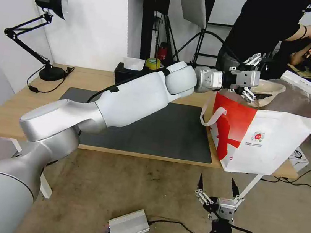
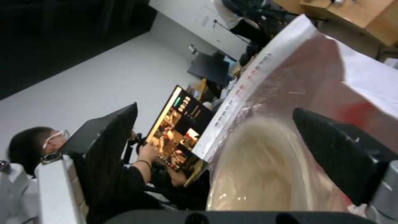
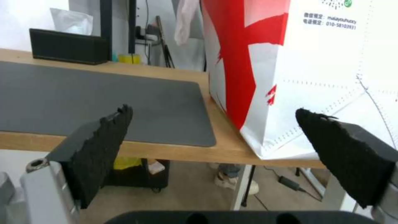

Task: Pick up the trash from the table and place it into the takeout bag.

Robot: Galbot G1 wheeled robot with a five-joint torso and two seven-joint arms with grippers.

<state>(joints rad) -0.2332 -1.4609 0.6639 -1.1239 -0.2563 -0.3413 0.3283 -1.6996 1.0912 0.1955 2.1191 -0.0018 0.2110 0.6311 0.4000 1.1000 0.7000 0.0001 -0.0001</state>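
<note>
The left arm reached across the surface (image 1: 4, 118) and held the left pincer (image 1: 254, 78) over the open mouth of the takeout bag (image 1: 275, 145), which stood at the right end of the surface, just beside the dark grey mat (image 1: 172, 130). The beige shallow bowl (image 1: 269, 90) sat at the bag's mouth, tilted against the silver foil lining, directly under the pincer. From the left wrist view the fingers stood wide apart on either side of the bowl (image 2: 265, 174), not pressing it, so the pincer was spread and the bowl looked already let go, or on the point of dropping in. Whether it had settled fully inside or hung on the rim could not be told. The right pincer (image 1: 217, 191) hung low in front of the surface edge, below the bag's near corner, its fingers spread and holding nothing. The mat lay bare of trash, with the black tissue box (image 1: 124, 74) and a desk lamp (image 1: 47, 32) toward the back, so the step in hand was judged to be the drop of the final item. The next move would call for lifting the left pincer straight up clear of the foil and the white loop handle (image 1: 210, 114), without snagging the bag or tipping it off the edge.
</note>
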